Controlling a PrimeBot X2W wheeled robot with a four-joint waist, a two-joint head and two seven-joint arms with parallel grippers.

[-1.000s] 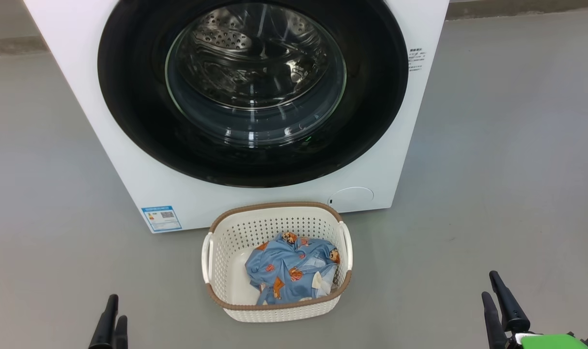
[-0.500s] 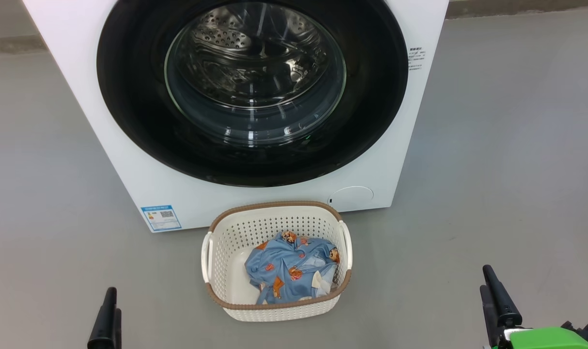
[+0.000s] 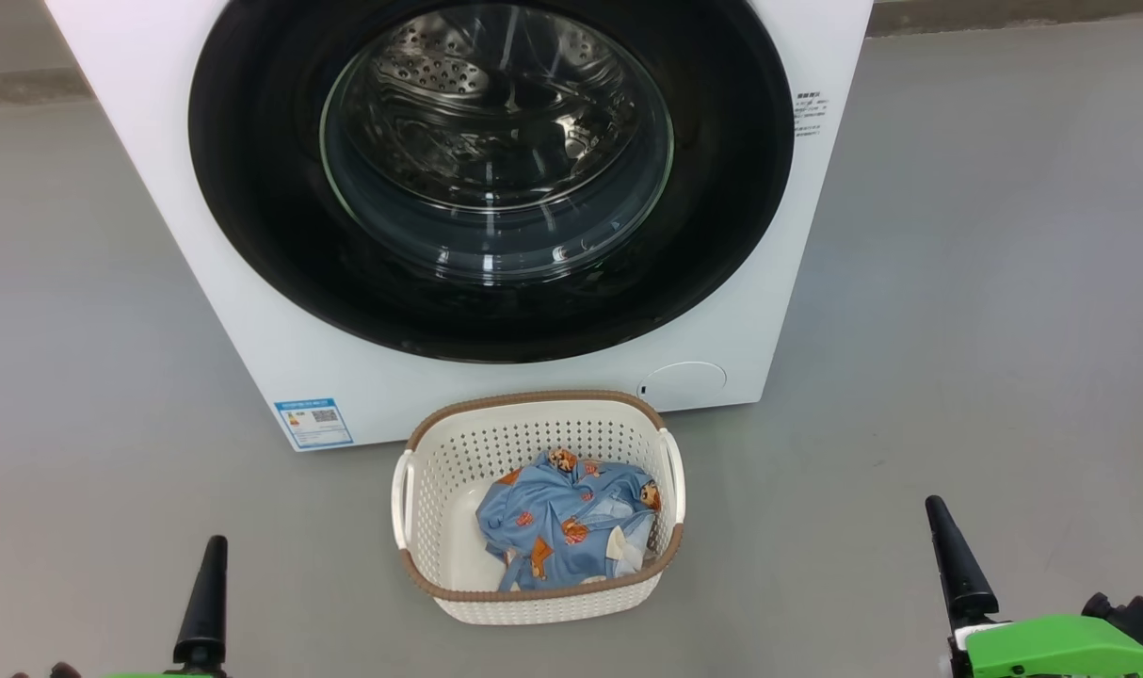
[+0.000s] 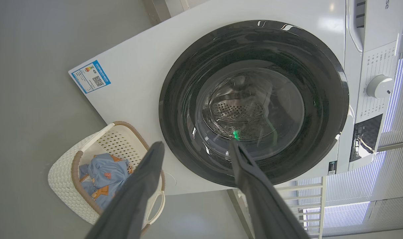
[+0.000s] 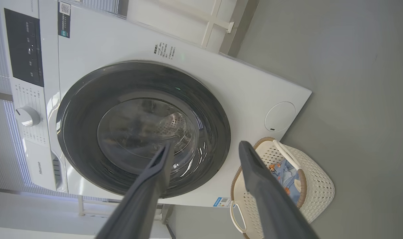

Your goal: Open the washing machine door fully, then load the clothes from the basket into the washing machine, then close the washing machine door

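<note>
head view: the washing machine door (image 3: 251, 188) sits closed, flush on the washing machine (image 3: 364, 395), centred ahead; the basket (image 3: 534, 400) stands on the floor just before it, with the clothes (image 3: 567, 523) inside
left wrist view: left gripper (image 4: 195, 144) has its jaws wide and empty, aimed at the door, well apart from it
right wrist view: right gripper (image 5: 205, 145) has its jaws wide and empty, likewise aimed and apart
judgement: neither arm is clearly nearer; the door's pull edge cannot be told
</note>
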